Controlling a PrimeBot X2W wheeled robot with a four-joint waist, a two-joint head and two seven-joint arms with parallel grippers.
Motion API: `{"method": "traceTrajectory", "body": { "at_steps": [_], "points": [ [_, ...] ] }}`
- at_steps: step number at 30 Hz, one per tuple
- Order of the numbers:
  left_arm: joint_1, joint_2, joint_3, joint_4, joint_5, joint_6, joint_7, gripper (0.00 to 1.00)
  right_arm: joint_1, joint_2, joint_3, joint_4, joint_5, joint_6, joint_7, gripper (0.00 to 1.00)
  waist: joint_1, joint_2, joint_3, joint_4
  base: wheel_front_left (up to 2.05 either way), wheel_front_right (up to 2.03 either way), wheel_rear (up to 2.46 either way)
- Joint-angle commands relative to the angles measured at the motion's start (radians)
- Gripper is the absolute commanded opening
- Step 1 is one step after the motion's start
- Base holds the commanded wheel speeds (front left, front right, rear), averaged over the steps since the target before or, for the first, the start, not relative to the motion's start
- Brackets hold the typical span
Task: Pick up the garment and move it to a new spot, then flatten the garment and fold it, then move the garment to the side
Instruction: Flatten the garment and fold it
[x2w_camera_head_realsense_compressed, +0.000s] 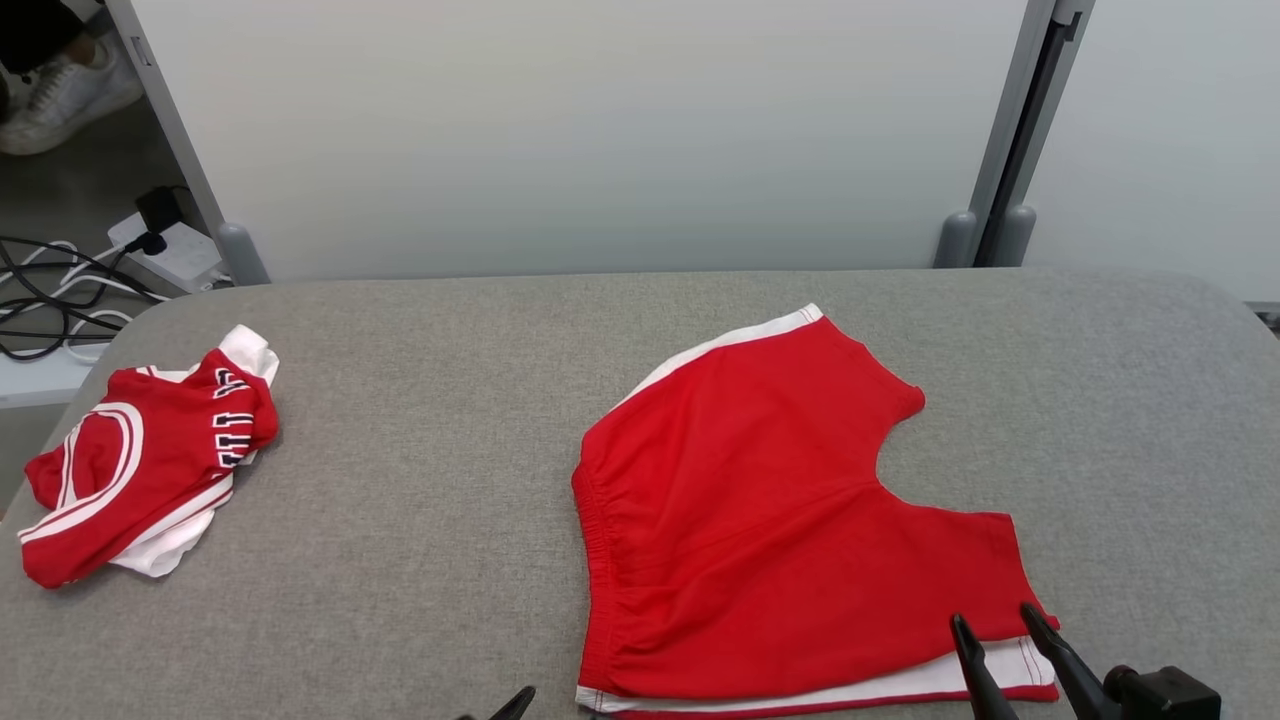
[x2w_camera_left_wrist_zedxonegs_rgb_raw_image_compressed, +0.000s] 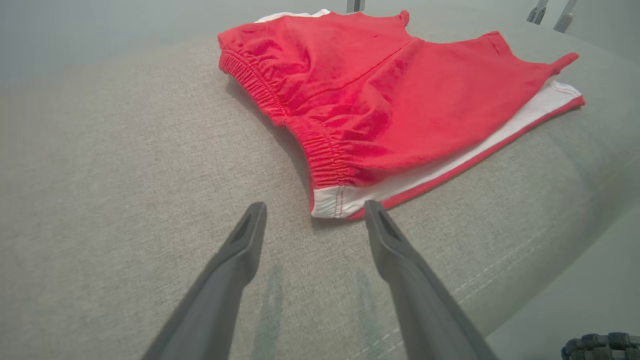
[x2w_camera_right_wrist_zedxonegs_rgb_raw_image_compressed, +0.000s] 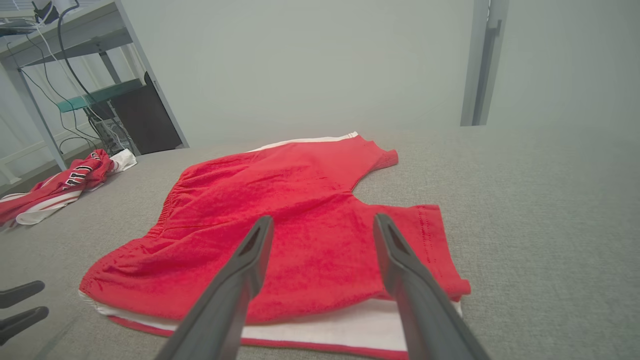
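With your left claw (x2w_camera_left_wrist_zedxonegs_rgb_raw_image_compressed: 315, 209) and right claw (x2w_camera_head_realsense_compressed: 995, 622) both wide, pinch the soft, light shorts (x2w_camera_head_realsense_compressed: 770, 500) at their lower-frame corners; they'll likely sag.

This looks like a lab or test room. Pale partition panels (x2w_camera_head_realsense_compressed: 580, 130) on metal posts (x2w_camera_head_realsense_compressed: 1003, 130) stand behind a grey padded table (x2w_camera_head_realsense_compressed: 420, 480). A power strip (x2w_camera_head_realsense_compressed: 170, 255) and loose cables (x2w_camera_head_realsense_compressed: 50, 300) lie on the floor, and a metal rack (x2w_camera_right_wrist_zedxonegs_rgb_raw_image_compressed: 95, 92) holds wired gear.

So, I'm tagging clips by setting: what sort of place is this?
Probably a lab or test room: grey fabric-covered table, pale partition panels behind it, a power strip with loose cables.
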Motion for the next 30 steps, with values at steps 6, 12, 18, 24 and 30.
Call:
{"method": "traceTrajectory", "body": {
  "at_steps": [6, 12, 18, 24, 30],
  "points": [
    [-0.129, -0.003, -0.045, 0.084, -0.06, -0.007, -0.009, 1.0, -0.046, -0.031, 0.027, -0.022, 0.011, 0.0, -0.013, 1.0, 0.0, 0.0, 0.018, -0.014, 0.0, 0.0, 0.0],
    [-0.174, -0.005, -0.072, 0.139, -0.096, -0.007, -0.009, 1.0, -0.054, -0.036, 0.033, -0.02, 0.017, 0.0, -0.013, 1.0, 0.0, 0.0, 0.025, -0.026, 0.0, 0.0, 0.0],
    [-0.191, -0.003, -0.082, 0.154, -0.104, -0.007, -0.009, 0.8, -0.06, -0.04, 0.038, -0.017, 0.019, 0.0, -0.013, 1.0, 0.0, 0.0, 0.029, -0.032, 0.0, 0.0, 0.0],
    [-0.205, 0.0, -0.106, 0.167, -0.123, -0.007, -0.009, 0.15, -0.066, -0.045, 0.044, -0.013, 0.02, 0.0, -0.013, 1.0, 0.0, 0.0, 0.034, -0.036, 0.0, 0.0, 0.0],
    [-0.219, 0.009, -0.126, 0.183, -0.146, -0.007, -0.009, 0.0, -0.073, -0.057, 0.061, 0.007, 0.035, 0.0, -0.013, 1.0, 0.0, 0.0, 0.04, -0.039, 0.0, 0.0, 0.0]
  ]
}}
